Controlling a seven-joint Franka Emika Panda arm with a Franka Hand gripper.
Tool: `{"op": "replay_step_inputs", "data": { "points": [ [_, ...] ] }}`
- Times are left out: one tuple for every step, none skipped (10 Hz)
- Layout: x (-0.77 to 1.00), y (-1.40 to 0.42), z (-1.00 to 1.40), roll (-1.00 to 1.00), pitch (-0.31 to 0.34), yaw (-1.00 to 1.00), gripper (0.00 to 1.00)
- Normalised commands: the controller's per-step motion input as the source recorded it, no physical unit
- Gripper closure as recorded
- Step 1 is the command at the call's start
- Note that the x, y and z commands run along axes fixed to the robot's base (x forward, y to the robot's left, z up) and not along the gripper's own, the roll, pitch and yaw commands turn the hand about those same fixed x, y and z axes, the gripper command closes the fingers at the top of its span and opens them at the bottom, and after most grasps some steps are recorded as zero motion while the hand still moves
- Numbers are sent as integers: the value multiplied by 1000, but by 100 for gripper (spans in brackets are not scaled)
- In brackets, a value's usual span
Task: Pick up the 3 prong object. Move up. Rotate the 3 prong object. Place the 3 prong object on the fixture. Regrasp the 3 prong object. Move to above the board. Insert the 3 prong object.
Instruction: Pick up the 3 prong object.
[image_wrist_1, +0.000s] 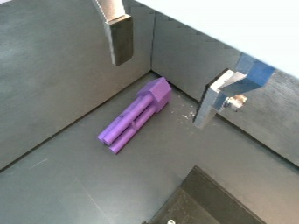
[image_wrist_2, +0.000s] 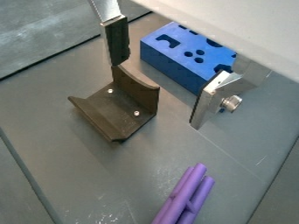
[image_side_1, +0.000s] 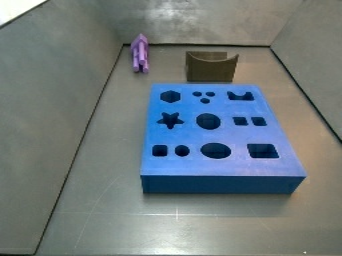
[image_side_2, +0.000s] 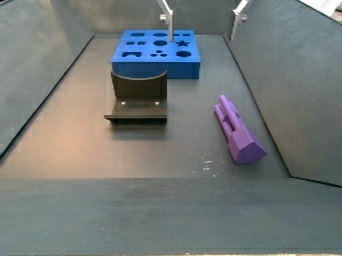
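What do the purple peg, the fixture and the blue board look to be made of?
The 3 prong object looks like matte light-purple plastic, evenly coloured with soft edges. The fixture seems a dark brown, dull moulded or printed piece; screw heads show in a wrist view. The board looks like thick blue plastic, faintly sheened. The gripper hangs open above the floor.

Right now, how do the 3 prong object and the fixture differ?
The 3 prong object is light purple and elongated, lying flat; the fixture is dark brown, squat, with an upright back. The fixture lies nearer the board. Both rest on the floor, untouched by the open gripper.
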Motion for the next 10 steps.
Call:
{"op": "replay_step_inputs", "data": {
  "points": [
    [-54,143,-337,-23,-100,17,0],
    [-9,0,-1000,0,-27,111,0],
    [-640,320,-1000,13,-73,277,0],
    [-723,369,-1000,63,-159,391,0],
    [-777,491,-1000,51,-209,337,0],
    [-731,834,-886,-36,-199,160,0],
    [-780,629,-691,0,-216,46,0],
    [-480,566,-609,1,-100,0,0],
    [0,454,-629,-43,0,-194,0],
    [197,343,-614,-237,-94,-171,0]
  ]
}}
